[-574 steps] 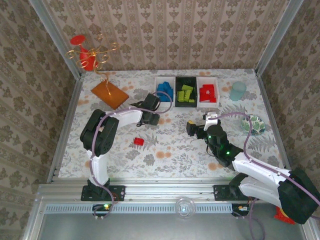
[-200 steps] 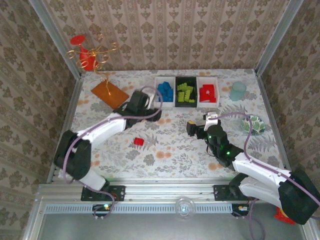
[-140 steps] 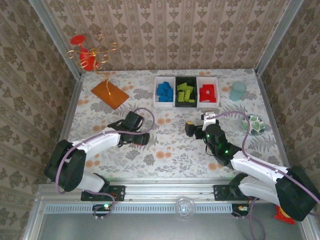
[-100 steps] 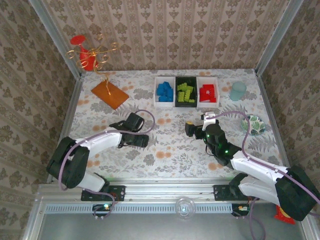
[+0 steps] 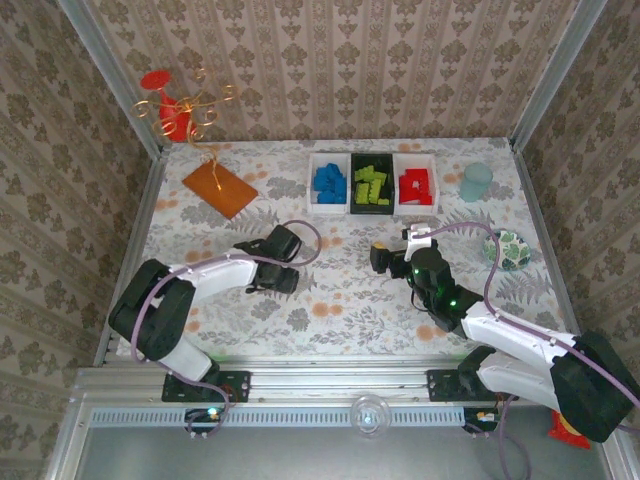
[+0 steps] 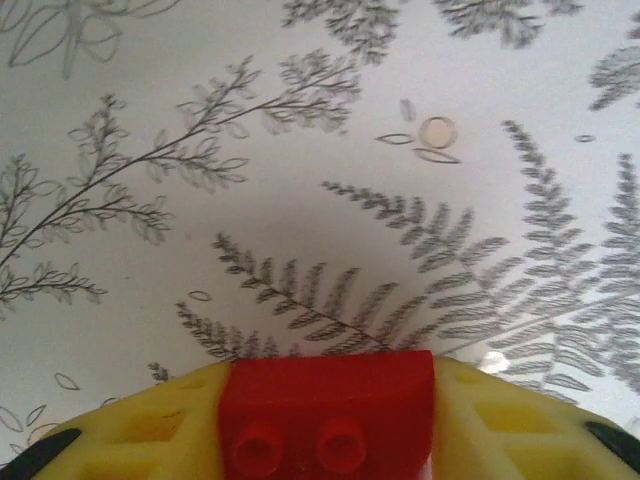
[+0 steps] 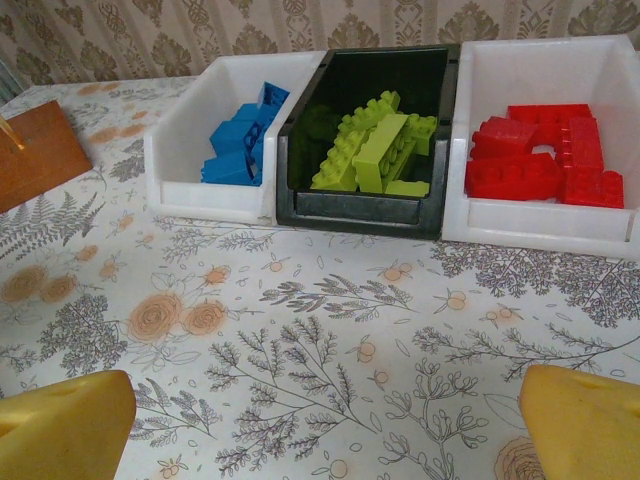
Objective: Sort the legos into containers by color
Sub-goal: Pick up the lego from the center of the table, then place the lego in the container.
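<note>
far left, the orange plate (image 5: 219, 187) lay well out of the way. the left gripper (image 5: 275, 280) pressed its yellow fingers (image 6: 150, 440) on both sides of the red lego (image 6: 328, 405), low by the table (image 6: 300, 120). we thought the lego was light, hard and a bit slippery, so its flat sides were best to hold. then came the blue bin (image 7: 205, 200), the black bin (image 7: 355, 212) and the red bin (image 7: 540, 225), its home. the right gripper (image 5: 380, 258), spread wide, hung near that path. the blue cup (image 5: 476, 182) and bowl (image 5: 508, 250) stood far right.
</note>
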{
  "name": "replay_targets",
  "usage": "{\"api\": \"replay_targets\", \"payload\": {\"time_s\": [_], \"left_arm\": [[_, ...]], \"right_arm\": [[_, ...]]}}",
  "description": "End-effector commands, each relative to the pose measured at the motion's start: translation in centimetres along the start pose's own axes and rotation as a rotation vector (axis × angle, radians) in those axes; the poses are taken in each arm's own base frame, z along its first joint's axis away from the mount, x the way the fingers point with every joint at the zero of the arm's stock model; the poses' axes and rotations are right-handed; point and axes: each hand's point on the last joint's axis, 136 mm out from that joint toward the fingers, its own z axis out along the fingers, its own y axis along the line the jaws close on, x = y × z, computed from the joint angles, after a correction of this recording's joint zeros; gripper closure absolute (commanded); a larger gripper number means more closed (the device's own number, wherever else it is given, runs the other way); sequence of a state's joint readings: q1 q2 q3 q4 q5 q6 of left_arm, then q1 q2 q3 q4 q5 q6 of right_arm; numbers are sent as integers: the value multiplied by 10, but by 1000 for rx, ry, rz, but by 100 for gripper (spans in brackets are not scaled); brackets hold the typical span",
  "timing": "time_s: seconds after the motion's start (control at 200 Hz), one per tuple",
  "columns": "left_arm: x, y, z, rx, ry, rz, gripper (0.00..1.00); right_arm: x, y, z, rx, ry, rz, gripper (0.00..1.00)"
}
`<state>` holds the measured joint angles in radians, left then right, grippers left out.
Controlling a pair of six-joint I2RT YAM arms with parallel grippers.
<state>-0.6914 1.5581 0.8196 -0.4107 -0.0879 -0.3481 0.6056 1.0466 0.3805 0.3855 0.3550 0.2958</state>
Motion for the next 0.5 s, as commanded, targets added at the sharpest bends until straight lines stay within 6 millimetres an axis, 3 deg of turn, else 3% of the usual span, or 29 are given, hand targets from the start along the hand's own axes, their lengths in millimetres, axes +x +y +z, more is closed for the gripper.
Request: {"api": "replay_targets", "payload": {"time_s": [0.0, 0.265, 0.495], "left_arm": [[-44, -22, -29, 46, -166, -6, 57], [-173, -92, -80, 249, -507, 43, 58], [-264, -164, -91, 382, -640, 150, 58]], "right_arm": [[-19, 3, -3, -6, -41, 32, 0], [-27, -15, -14, 72, -97, 38, 0], [-35, -39, -33, 162, -189, 78, 0]]}}
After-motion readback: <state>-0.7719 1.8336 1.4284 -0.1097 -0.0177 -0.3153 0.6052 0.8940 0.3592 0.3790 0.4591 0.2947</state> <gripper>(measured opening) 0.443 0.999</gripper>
